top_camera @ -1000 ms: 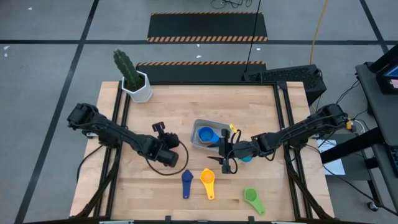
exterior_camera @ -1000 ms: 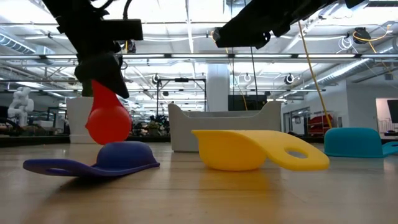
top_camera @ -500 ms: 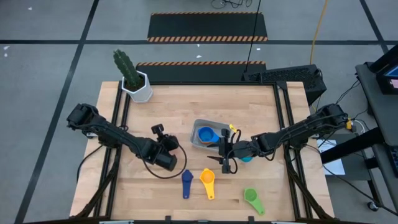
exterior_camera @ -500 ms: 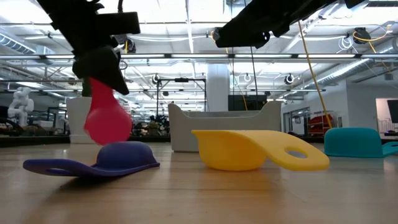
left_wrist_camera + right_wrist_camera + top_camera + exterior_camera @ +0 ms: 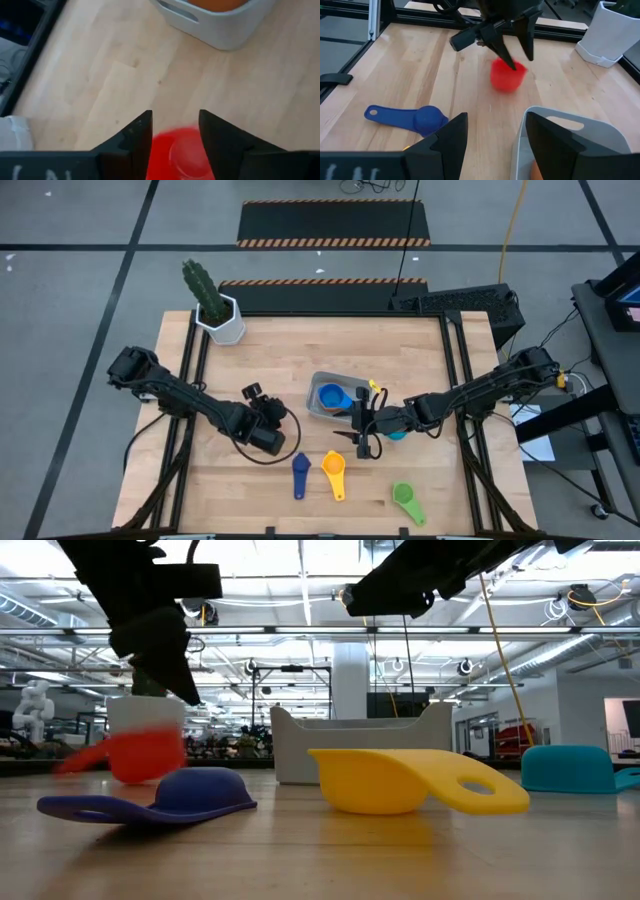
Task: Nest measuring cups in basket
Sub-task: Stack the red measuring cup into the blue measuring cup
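A red measuring cup [image 5: 507,75] shows blurred at table height [image 5: 140,752], just under the open fingers of my left gripper [image 5: 175,131], left of the basket [image 5: 318,408]. The pale basket holds a blue cup [image 5: 330,395] and an orange one [image 5: 361,396]. A navy cup [image 5: 300,472] lies bowl-down on the wood near the table's near edge. A yellow cup [image 5: 334,472] and a green cup [image 5: 407,500] lie there too. A light blue cup [image 5: 397,433] sits under my right arm. My right gripper [image 5: 495,137] hangs open and empty by the basket's near right corner.
A white hexagonal cactus pot [image 5: 225,322] stands at the far left corner. Black frame rails [image 5: 195,370] run along the table's left and right sides. Bare wood [image 5: 270,355] lies between the pot and the basket.
My left gripper has opened and let go of the red cup. The cup hung bowl-down from its fingers a second ago. It has dropped to table height beside the navy cup and is still blurred with motion.
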